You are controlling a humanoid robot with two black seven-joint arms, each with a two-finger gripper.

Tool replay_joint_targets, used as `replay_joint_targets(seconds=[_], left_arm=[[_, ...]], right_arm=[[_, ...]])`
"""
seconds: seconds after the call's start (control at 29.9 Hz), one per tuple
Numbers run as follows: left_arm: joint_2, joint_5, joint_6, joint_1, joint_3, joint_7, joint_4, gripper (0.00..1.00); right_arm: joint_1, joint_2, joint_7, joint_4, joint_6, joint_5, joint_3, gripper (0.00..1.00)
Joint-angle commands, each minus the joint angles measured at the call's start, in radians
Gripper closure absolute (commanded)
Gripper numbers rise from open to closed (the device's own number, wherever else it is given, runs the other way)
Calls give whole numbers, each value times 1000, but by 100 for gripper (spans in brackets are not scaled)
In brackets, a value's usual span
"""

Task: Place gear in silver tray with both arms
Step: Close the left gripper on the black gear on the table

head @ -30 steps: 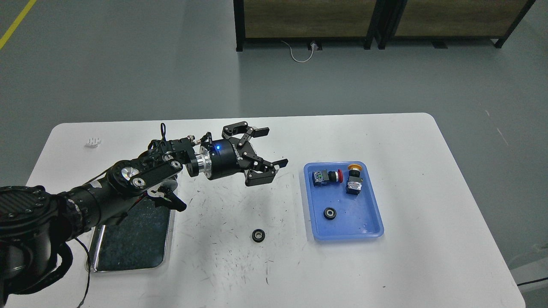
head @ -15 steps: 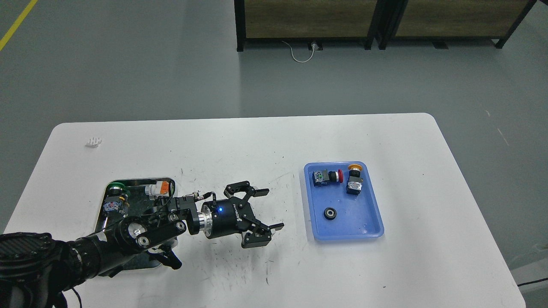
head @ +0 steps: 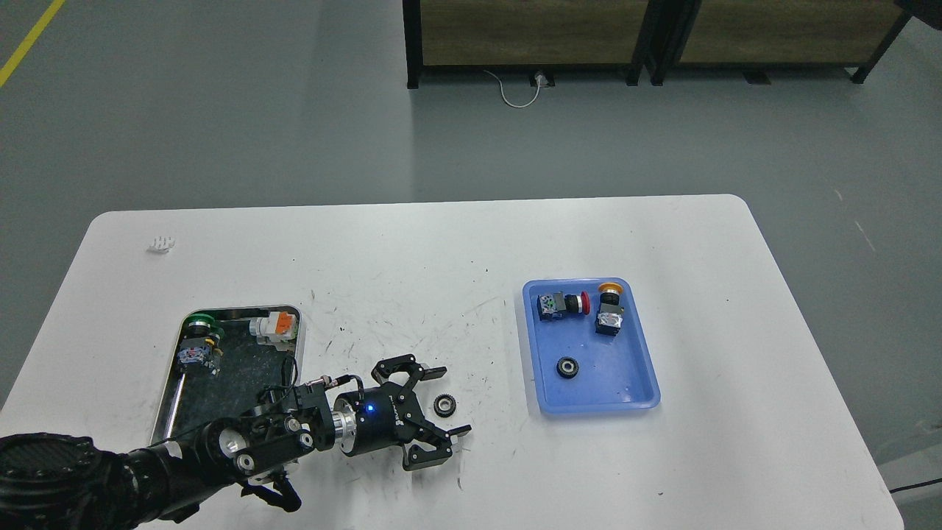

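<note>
A small black gear [head: 444, 405] lies on the white table [head: 441, 243] between the two trays. My left gripper [head: 447, 400] is open, low over the table, with its two fingers on either side of the gear; I cannot tell if they touch it. The silver tray [head: 288, 366] lies at the front left, partly covered by my left arm. It holds a green-capped switch [head: 197, 340] and an orange and white part [head: 276, 326]. My right arm is out of view except for a dark tip at the top right corner.
A blue plastic tray [head: 633, 383] stands to the right with two push-button switches [head: 563, 304] [head: 609, 308] and a second small black gear [head: 566, 366]. A small white piece [head: 161, 244] lies at the far left. The table's middle is scuffed.
My left gripper has dropped from high above the table toward the front edge and now brackets the gear. The silver tray's far end has come into sight.
</note>
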Motion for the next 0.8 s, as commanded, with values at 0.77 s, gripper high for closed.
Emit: replay_joint_targets(seconds=[0.77], left_arm=[[0, -16, -9, 40, -92, 0, -63, 29]], right_arm=[[-18, 3, 0, 0, 0, -29, 2, 9]])
